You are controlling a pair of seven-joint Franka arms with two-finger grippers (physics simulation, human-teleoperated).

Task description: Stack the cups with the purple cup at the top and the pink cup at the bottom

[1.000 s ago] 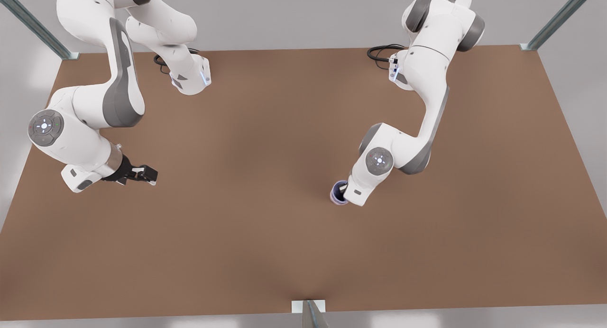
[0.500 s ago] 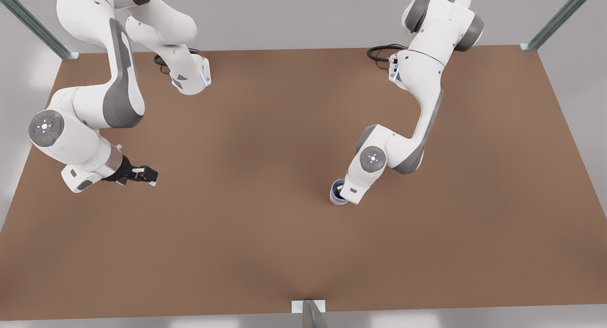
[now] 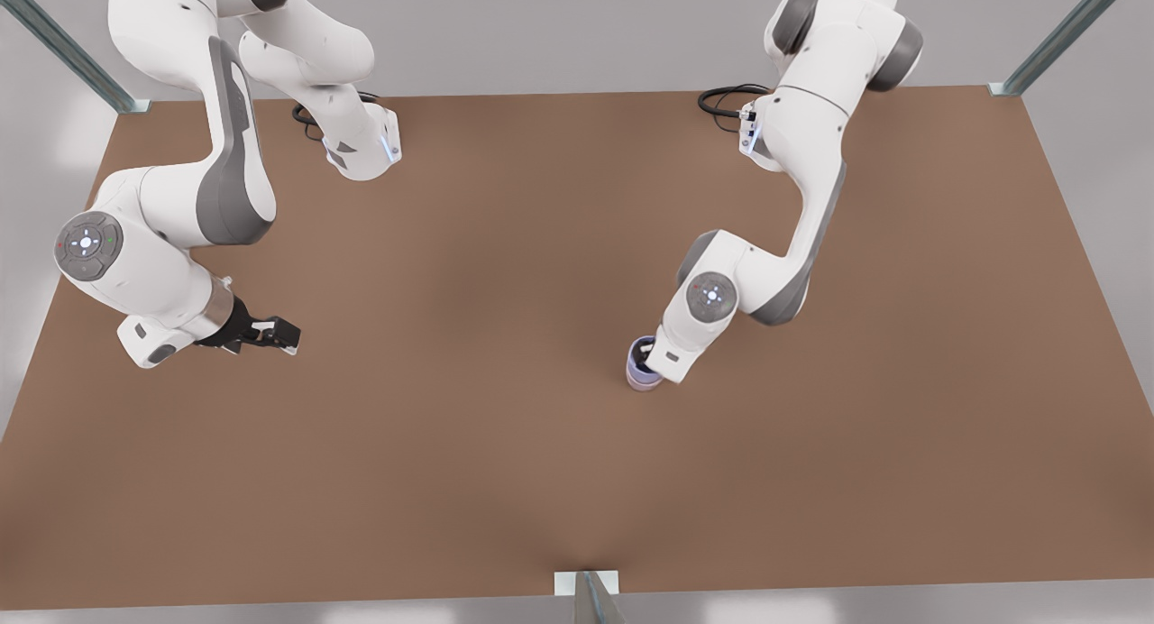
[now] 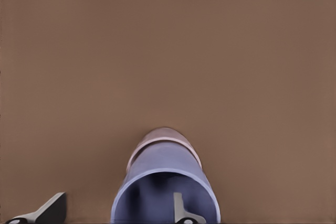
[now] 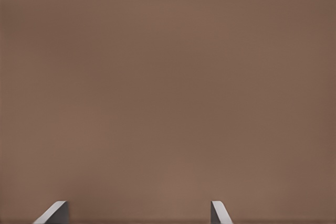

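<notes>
The left pincer (image 4: pixel 116 206) is held wide over the purple cup (image 4: pixel 163 166): one finger (image 4: pixel 180 209) is seen inside the cup's mouth and the other (image 4: pixel 48 211) is kept clear of its outer wall, so nothing is gripped. The purple cup is seated inside the pink cup (image 4: pixel 164 134), whose pale rim is seen as a band around the purple wall. The stack stands upright on the brown surface (image 3: pixel 505 480), directly under the left arm's wrist. The right pincer (image 3: pixel 270 333) is parked well apart from the stack, toward the front view's left, with its fingers spread and nothing between them; that arm is judged to be waiting.

The task is judged to be all but done: the required order, pink below and purple above, is already shown. What is left appears to be only the lifting of the inner finger out of the purple cup without the stack being dragged or tipped. How deeply the purple cup is seated cannot be told.

Compared with one second ago, the left arm's wrist and elbow have been drawn slightly toward the far edge of the surface, while the stack has been left in nearly the same place. The right arm is unchanged.
</notes>
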